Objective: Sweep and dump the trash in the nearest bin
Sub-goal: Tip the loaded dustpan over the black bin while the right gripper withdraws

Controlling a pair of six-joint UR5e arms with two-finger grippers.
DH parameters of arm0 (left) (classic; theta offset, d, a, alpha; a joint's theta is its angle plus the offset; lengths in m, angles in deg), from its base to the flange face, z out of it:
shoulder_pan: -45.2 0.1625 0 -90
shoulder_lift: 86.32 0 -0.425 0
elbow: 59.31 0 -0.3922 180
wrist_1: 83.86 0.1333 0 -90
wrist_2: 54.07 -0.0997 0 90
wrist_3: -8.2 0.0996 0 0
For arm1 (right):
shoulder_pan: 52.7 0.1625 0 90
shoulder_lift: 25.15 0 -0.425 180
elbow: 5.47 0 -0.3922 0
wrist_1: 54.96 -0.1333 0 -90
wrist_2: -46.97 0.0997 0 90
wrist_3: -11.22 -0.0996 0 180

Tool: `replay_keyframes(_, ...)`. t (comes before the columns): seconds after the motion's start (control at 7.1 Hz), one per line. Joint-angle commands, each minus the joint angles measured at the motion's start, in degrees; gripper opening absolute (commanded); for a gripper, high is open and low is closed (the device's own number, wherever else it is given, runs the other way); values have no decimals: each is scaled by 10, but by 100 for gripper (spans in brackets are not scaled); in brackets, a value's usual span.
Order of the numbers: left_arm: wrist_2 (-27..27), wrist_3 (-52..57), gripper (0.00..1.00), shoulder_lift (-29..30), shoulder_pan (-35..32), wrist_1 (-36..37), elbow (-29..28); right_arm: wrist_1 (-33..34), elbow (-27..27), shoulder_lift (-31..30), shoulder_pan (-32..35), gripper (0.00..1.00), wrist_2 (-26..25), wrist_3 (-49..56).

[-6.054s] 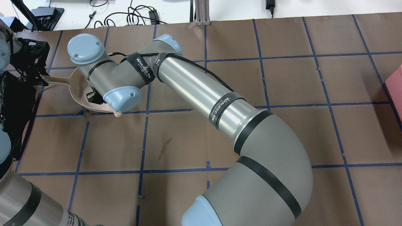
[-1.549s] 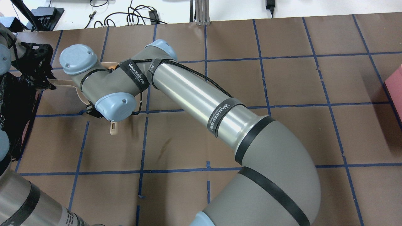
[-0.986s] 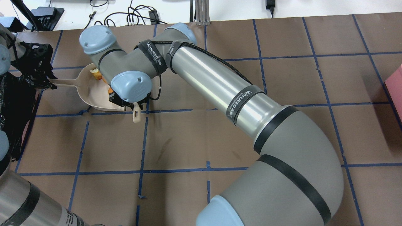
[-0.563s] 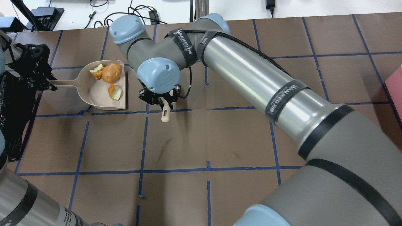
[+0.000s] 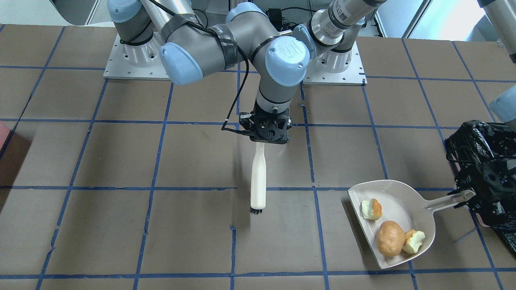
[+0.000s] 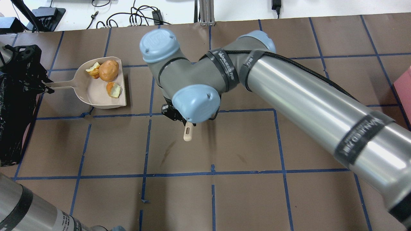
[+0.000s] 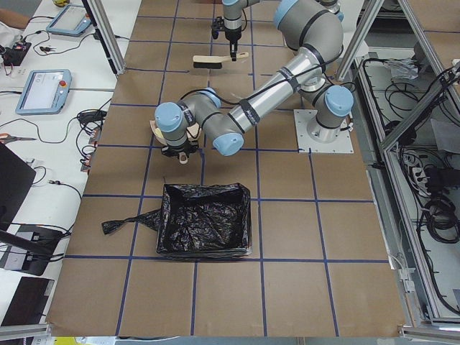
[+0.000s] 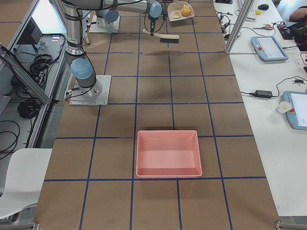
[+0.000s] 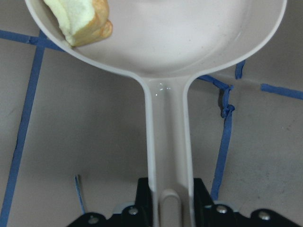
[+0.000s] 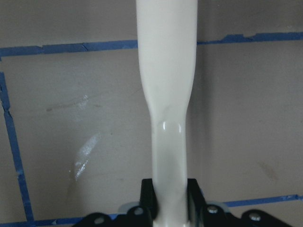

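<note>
Since the trash (image 5: 389,238) lies wholly inside the pan (image 5: 397,195), at the lower right of the front view, sweeping looks done. I judge the step in hand to be the carry and dump. The pan is held up off the table (image 6: 244,199). The left gripper (image 6: 44,88) has its jaws clamped on the pan's handle (image 9: 165,137). The right gripper (image 5: 264,141) has its jaws clamped on the brush (image 5: 258,181), which hangs bristles-down at mid frame, well apart from the pan.

To do this well, I would keep the pan level or tipped a little toward the handle. Its open lip faces mid-table, and the round lump (image 6: 108,70) looks more apt to roll out that way than the two chunks (image 6: 113,90). The lip should tip down only once it is over the bag's mouth.

Room is good. The bin (image 7: 205,219) stands just beside the left gripper, at the left edge of the overhead view, so the carry is short. Its crinkled rim stands above the table, and the pan must clear it rather than snag the bag. The pan is also fairly near the table's far edge, toward the top of the overhead view, so a spill there could roll off. The pink tray (image 8: 168,153) is well apart, at the other end.
</note>
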Motion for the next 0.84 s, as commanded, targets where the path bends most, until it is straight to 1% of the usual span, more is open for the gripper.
replay_keyframes(0.0,32,-1,1,-28,47,-45,-13,120,-105,-32,-5,2,3,44)
replay_keyframes(0.14,36,3,1,-55,76,-61,-13,128,-118,-32,-3,2,3,56)
replay_keyframes(0.28,56,6,1,-73,104,-76,-13,129,-132,-32,-7,2,4,97)
replay_keyframes(0.42,57,7,1,-86,131,-76,-15,130,-143,-32,-11,2,3,102)
replay_keyframes(0.7,56,8,1,-107,190,-86,-34,120,-144,-35,-12,2,0,98)
